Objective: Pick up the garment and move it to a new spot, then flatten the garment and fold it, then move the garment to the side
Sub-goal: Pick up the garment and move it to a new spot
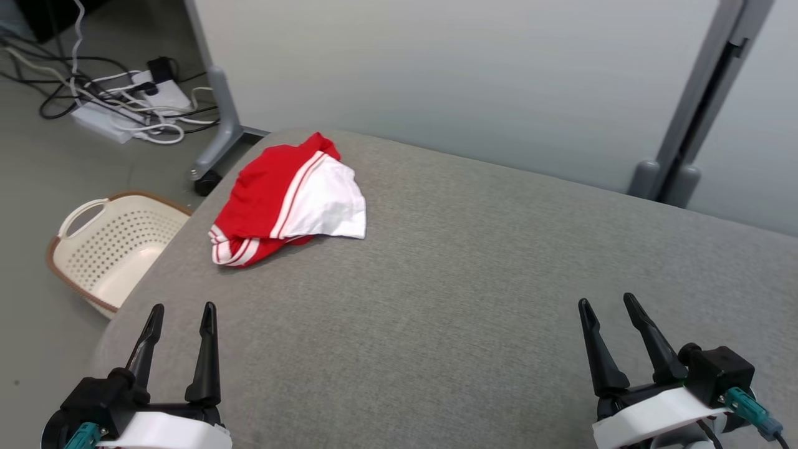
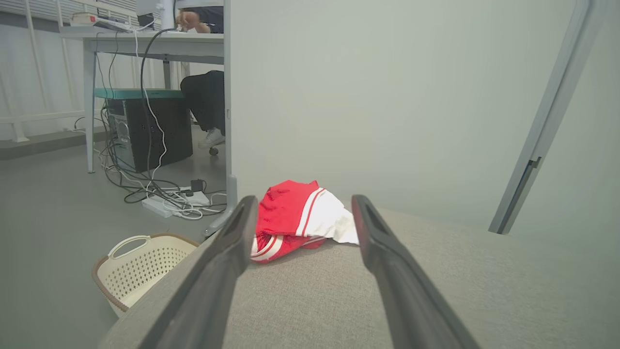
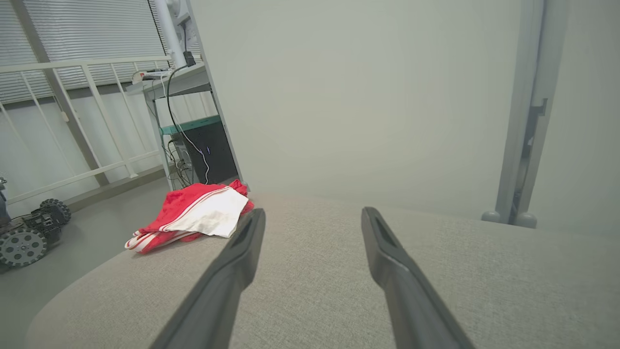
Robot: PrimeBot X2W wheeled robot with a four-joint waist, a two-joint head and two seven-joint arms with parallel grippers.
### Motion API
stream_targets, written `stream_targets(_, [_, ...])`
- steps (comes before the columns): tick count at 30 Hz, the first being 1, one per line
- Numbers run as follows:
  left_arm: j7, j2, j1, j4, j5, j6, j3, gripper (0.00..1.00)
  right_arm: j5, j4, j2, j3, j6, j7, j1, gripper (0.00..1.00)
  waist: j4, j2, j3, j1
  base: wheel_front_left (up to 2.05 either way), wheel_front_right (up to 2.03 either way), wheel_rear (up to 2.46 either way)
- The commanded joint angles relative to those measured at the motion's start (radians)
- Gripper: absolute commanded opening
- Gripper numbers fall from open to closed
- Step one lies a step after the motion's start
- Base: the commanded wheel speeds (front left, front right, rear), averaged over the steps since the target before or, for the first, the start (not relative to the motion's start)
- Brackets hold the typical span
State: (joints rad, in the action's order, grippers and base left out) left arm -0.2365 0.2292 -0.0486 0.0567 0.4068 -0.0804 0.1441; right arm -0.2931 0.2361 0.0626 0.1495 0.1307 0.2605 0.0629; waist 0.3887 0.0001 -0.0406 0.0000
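The left gripper (image 1: 182,306) sits low on the robot's left side, its two long dark fingers (image 1: 205,355) pointing forward and spread wide, gripping nothing. The right gripper (image 1: 605,299) mirrors it on the robot's right, its fingers parted just as wide and angled a little inward. A white wrist housing (image 1: 648,415) shows behind each black finger mount. The two arms are well apart.

One garment (image 1: 265,190), one basket (image 1: 115,240).
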Motion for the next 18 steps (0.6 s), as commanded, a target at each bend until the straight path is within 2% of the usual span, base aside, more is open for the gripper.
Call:
stream_targets(1, [0.003, 0.002, 0.007, -0.002, 0.005, -0.002, -0.002, 1.00, -0.005, 0.000, 0.003, 0.002, 0.000, 0.004, 0.009, 1.00, 0.028, -0.0001, -0.004, 0.0000, 0.00, 0.00, 0.00])
stream_targets(9, [0.004, 0.004, 0.006, -0.006, 0.010, -0.005, 0.002, 1.00, -0.008, 0.009, 0.004, 0.007, 0.000, 0.004, 0.009, 1.00, 0.063, -0.0001, -0.008, 0.0000, 0.00, 0.00, 0.00])
stream_targets(18, [0.021, 0.023, 0.028, -0.018, 0.025, -0.004, -0.009, 1.00, -0.016, 0.016, 0.003, 0.019, 0.000, 0.004, 0.018, 1.00, 0.054, -0.0001, -0.007, 0.0000, 0.00, 0.00, 0.00])
